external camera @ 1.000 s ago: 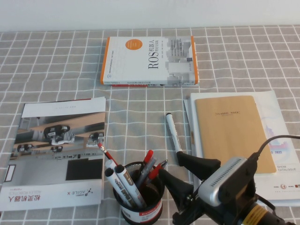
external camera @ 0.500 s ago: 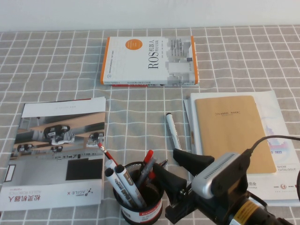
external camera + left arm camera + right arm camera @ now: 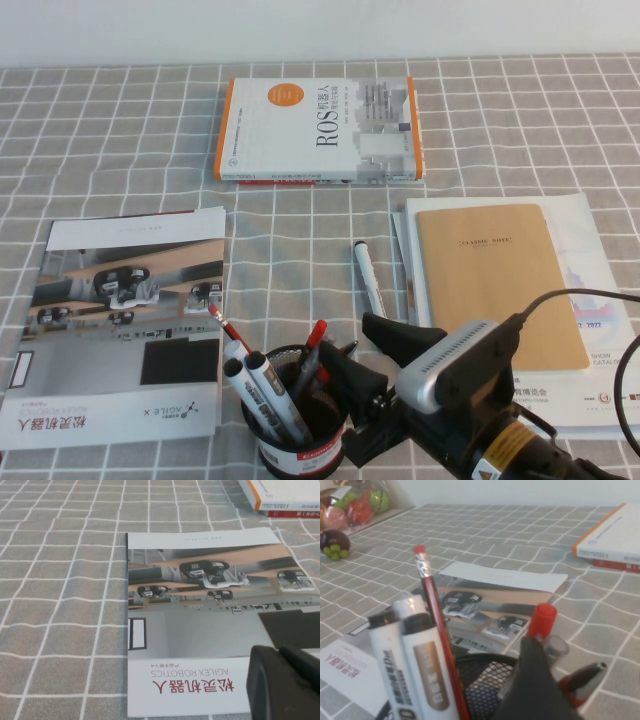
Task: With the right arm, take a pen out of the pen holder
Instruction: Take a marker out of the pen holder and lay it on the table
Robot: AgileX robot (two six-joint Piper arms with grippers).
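The black mesh pen holder [image 3: 292, 452] stands on the near side of the grey-checked counter [image 3: 300, 215], just right of the glossy robot brochure [image 3: 125, 330]. Its contents lean outward, so their tops fan apart: two white markers with black caps [image 3: 252, 382] and a red pencil with an eraser tip [image 3: 226, 328] tilt left; the red-capped pen [image 3: 313, 343] tilts right, toward the working arm.

The right pincer [image 3: 352, 348] sits low at the holder's right rim, released, its jaws spread wide. One dark jaw is close by the red-capped pen and the other stands apart beyond it; I judge this a bracketing of that pen before closing.

Room is tight: the rim lies just under the jaws; a loose white pen [image 3: 368, 282] rests on the counter just beyond the outer jaw; the tan notebook [image 3: 498, 280] is near on the right. Upward the way looks open, so a lift along the pen's lean seems safest.

The left pincer [image 3: 285, 685] hangs over the brochure's corner, away from the work; whether it is released or clenched I cannot tell.
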